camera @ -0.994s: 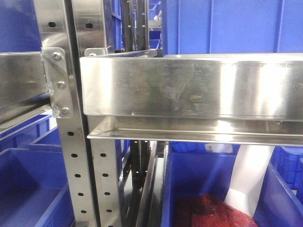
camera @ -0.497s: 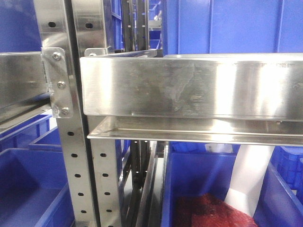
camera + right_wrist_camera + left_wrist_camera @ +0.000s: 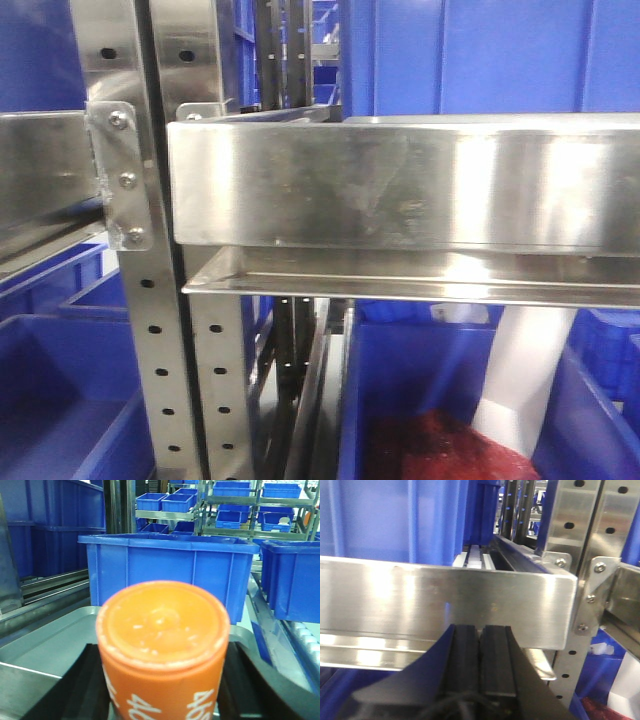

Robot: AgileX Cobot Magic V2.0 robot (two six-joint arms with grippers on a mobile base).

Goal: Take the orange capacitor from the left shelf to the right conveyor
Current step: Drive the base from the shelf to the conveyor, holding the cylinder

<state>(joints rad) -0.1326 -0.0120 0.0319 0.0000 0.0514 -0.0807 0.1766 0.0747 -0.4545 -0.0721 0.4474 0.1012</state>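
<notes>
In the right wrist view the orange capacitor [image 3: 162, 630] fills the middle, flat top up, with white "4680" on its side. My right gripper [image 3: 162, 685] is shut on it, black fingers [image 3: 87, 685] on either side. It hangs over a shallow silver tray [image 3: 55, 635]. The left shelf's steel tray front [image 3: 400, 190] spans the front view and also shows in the left wrist view [image 3: 420, 600]. My left gripper [image 3: 480, 630] is shut and empty, just before that tray front. The dark conveyor belt is out of view.
A blue bin [image 3: 165, 565] stands right behind the silver tray, another [image 3: 295, 575] at the right over rollers [image 3: 302, 640]. Perforated steel posts [image 3: 150, 330] and blue bins [image 3: 60, 400] sit below the shelf; one bin holds red material [image 3: 440, 450].
The front view has shifted slightly, so the shelf and its bracket sit a little further left. Nothing else has visibly changed.
</notes>
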